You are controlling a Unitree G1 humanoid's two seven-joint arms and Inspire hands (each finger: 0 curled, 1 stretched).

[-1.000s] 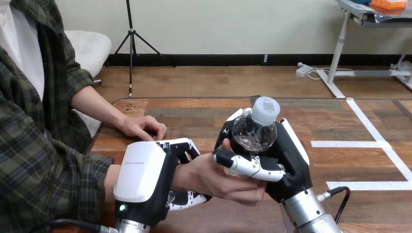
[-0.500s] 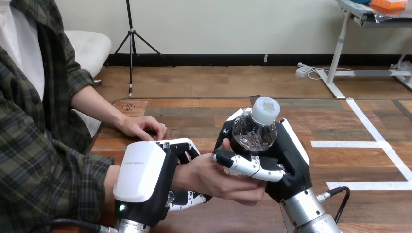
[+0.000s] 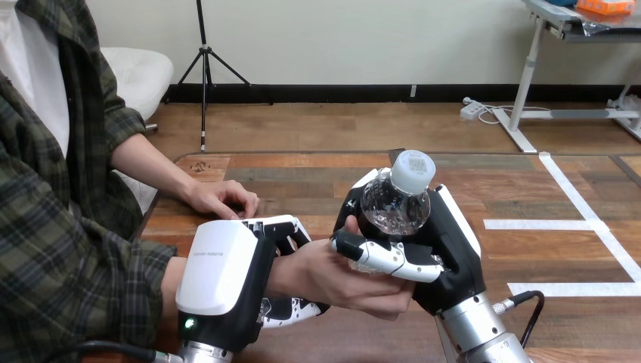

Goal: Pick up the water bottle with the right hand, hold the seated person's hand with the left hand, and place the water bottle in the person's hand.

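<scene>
Nothing legible: the print on the left robot hand [image 3: 224,269] is too small.

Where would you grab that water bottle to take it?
Probably the clear shoulder of the water bottle, just below the white cap, from above: it sticks up free, while the right hand wraps the body lower down.

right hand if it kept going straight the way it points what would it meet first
The right hand, holding the bottle, points forward and slightly left over the table; the way looks free, though depth is unclear.
</scene>
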